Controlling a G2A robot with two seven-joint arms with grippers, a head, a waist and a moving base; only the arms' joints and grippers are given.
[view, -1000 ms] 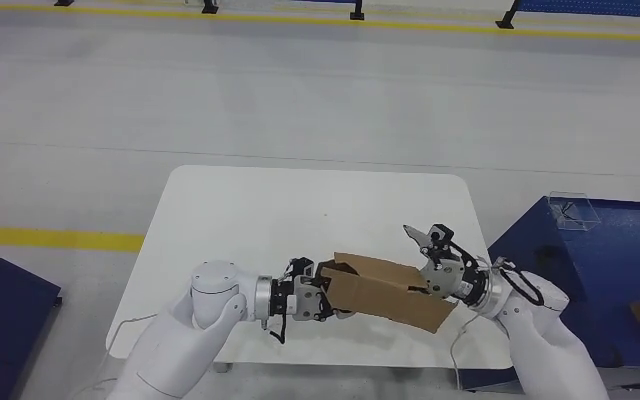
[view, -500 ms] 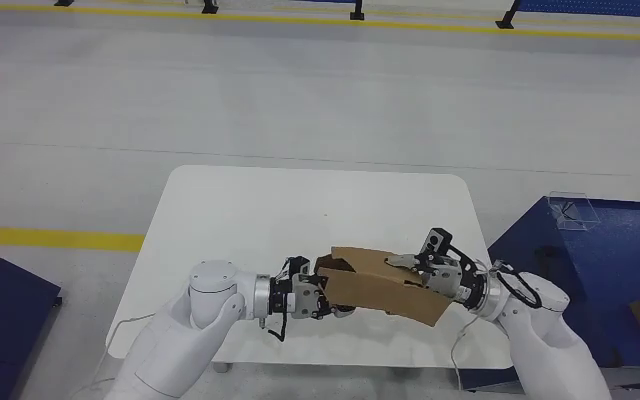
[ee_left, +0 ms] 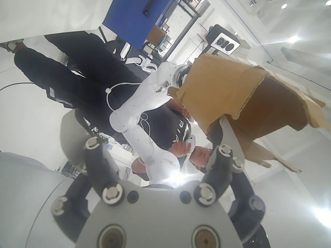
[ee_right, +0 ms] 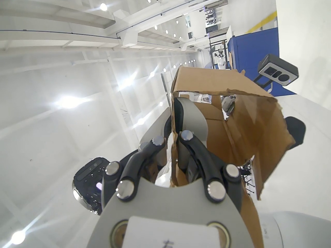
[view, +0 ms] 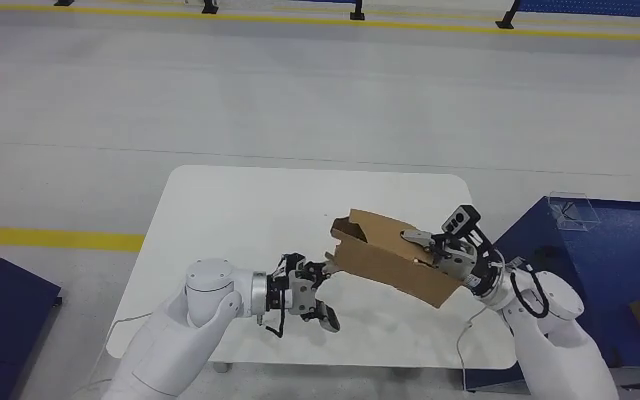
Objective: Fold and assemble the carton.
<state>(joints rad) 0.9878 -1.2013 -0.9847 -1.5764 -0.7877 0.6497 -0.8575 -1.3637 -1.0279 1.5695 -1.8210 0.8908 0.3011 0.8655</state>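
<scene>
The left tool (view: 320, 296) has let go of the carton (view: 390, 260) and now stands open just beside its lower end. The right tool (view: 418, 240), closed on one carton wall, has lifted it higher above the bench (view: 230, 215), near the right edge. Wide bench surface shows to the left.

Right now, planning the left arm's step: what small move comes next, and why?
Probably ease the open left tool onto the open end of the carton to grip a flap: the right tool clamps one wall, holding it above the table.
</scene>
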